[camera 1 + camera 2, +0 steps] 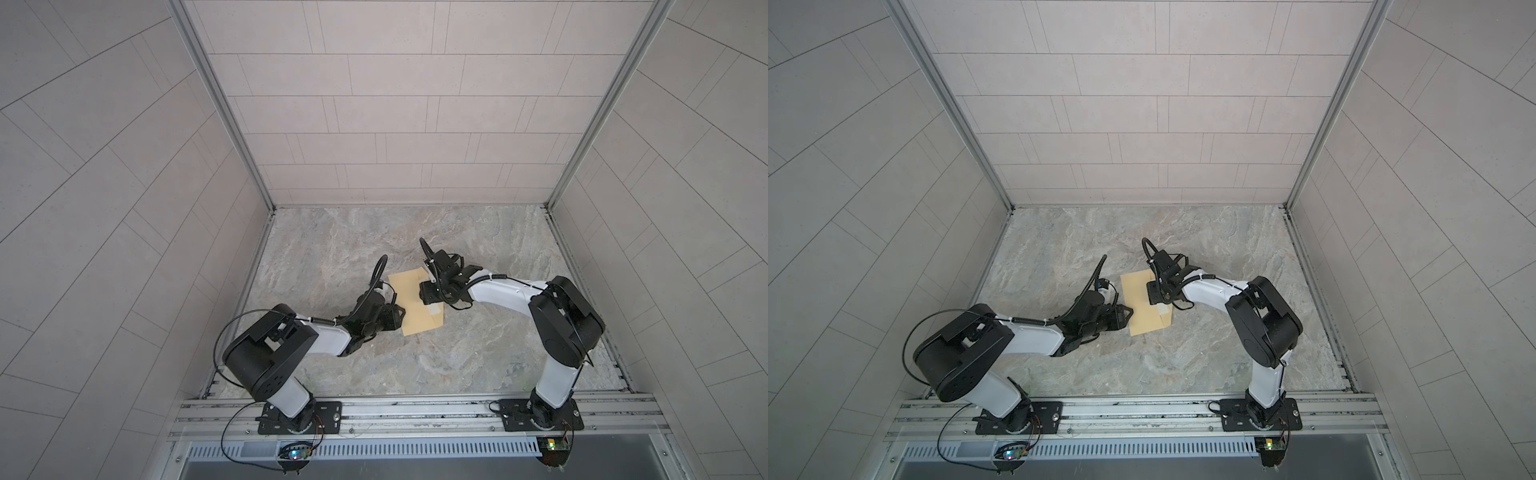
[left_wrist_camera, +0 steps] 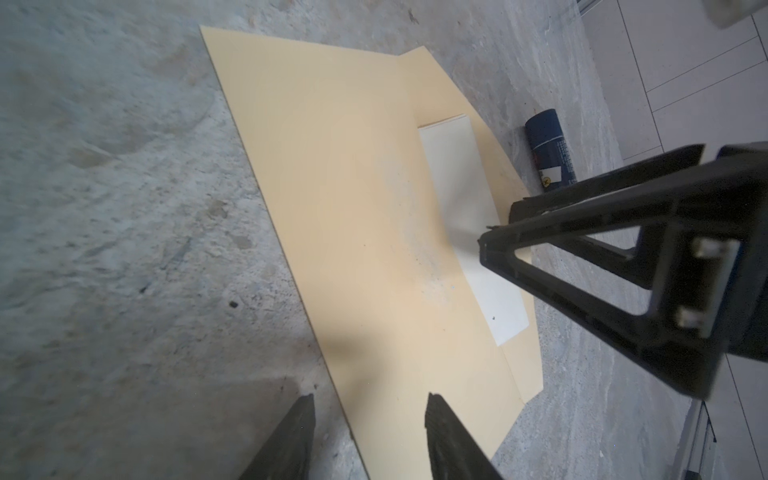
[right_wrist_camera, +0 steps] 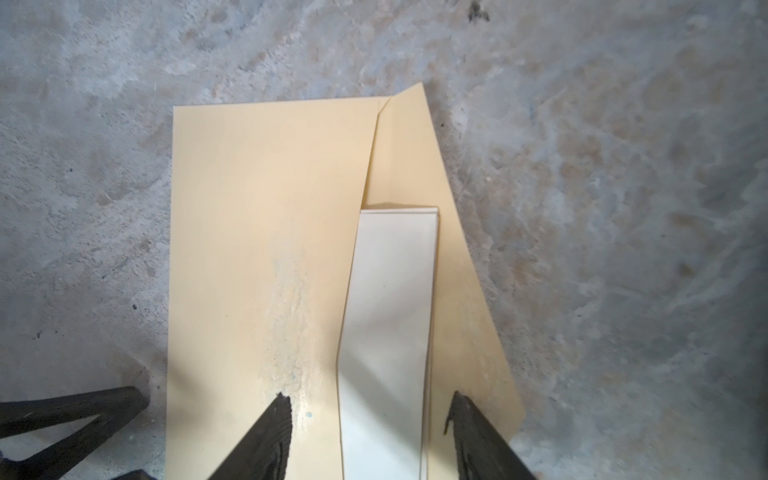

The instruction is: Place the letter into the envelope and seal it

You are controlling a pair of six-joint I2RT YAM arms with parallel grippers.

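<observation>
Letter [image 3: 390,311]: pale folded sheet, partly inside the envelope [image 3: 257,208]. A long narrow strip shows between the pocket's lip and the open flap [image 3: 457,270]; no border or text can be made out on it. Envelope: mustard-tan, flat on the marbled table [image 1: 332,249], centre of both top views between the two arms, long axis running from upper to lower frame with a slight lean to the lower right. The flap lies spread along the right-hand long edge, unsealed. Key relation: the exposed strip runs parallel to that long edge and lies directly under the right gripper [image 3: 370,399], the nearer hand. The pocket deepens toward frame left, so the rest of the insertion, as I judge it, goes across the short axis, toward the left gripper [image 2: 370,398]. Right gripper: jaws apart, grasping nothing, one tip over the envelope's face, one over the flap, the strip between them; contact with the paper cannot be told. Right arm: elbow raised at frame right, forearm reaching leftward, wrist bent steeply down. Left gripper: jaws apart, empty, at the lower part of the left long edge, one tip over bare table, one over the envelope. Left arm: low, forearm near level, reaching in from lower left. Sundry: dark blue cylinder [image 2: 548,145] on the table just beyond the flap, seen in the left wrist view only.
</observation>
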